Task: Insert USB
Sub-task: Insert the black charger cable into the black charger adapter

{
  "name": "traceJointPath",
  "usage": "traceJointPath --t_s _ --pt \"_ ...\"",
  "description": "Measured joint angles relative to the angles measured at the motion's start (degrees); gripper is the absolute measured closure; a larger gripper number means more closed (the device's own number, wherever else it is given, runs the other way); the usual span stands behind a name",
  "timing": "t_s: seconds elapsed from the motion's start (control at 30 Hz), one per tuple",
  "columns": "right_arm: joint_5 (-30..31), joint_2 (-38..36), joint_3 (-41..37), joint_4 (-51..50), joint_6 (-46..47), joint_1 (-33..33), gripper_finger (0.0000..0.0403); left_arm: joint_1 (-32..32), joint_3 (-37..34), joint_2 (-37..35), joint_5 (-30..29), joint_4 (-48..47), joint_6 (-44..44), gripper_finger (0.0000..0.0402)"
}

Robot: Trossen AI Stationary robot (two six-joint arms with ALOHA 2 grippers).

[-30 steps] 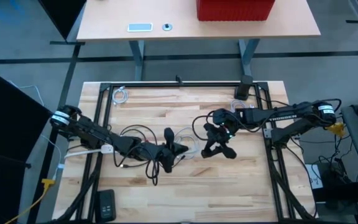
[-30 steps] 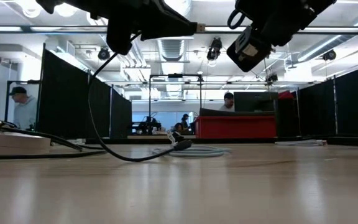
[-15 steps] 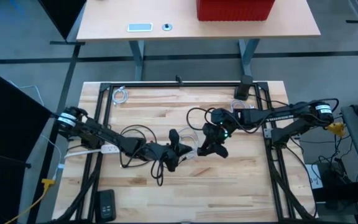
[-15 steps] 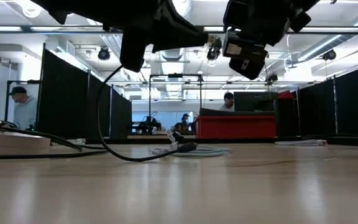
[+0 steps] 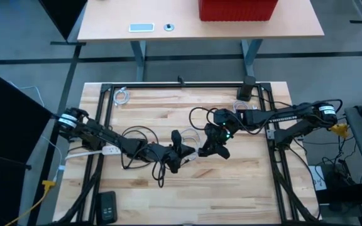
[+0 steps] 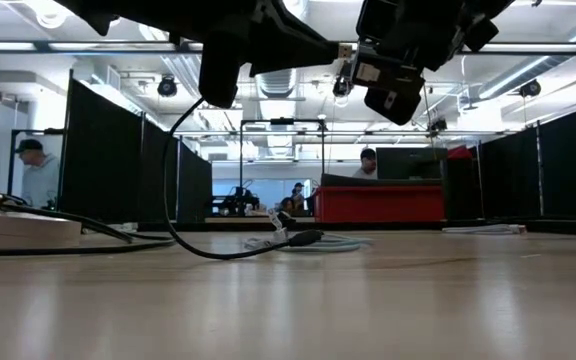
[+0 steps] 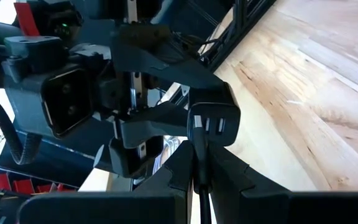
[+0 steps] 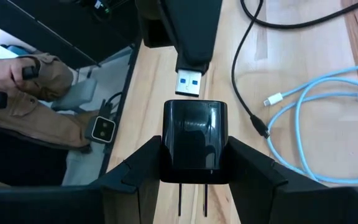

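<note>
Reaching in from nine o'clock, stretched low across the wooden tabletop (image 5: 256, 182): left arm, its left hand (image 5: 180, 152) clamped narrow on the USB plug (image 8: 188, 81), black cable (image 6: 173, 190) trailing down to the boards. Reaching in from three o'clock: right arm, its right hand (image 5: 211, 145) gripping the black charger block (image 8: 194, 142) between both fingers, prongs pointing back toward the wrist, port face turned toward the plug. Both hands raised above the tabletop near its centre, nearly tip to tip. Plug metal just short of the charger, lined up with it, a small gap between them in the right wrist view.

Open boards toward six o'clock and twelve o'clock of the hands; black frame rails along the tabletop's edges. Coiled pale blue cable (image 8: 316, 112) lying flat just beside the meeting point. White power strip (image 5: 93, 151) under the left arm near nine o'clock.

White lettering along the right arm, too small to read.
</note>
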Motion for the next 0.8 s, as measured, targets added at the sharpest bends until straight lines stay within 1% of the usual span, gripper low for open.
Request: traceJointPath --t_s 0.6,0.8 --pt "0.0 0.0 0.0 2.0 3.8 0.0 0.0261 0.1 0.0 0.7 0.0 0.3 1.1 0.0381" --pt "1.5 0.0 0.0 2.6 5.3 0.0 0.0261 0.2 0.0 0.8 -0.1 0.4 1.1 0.0381"
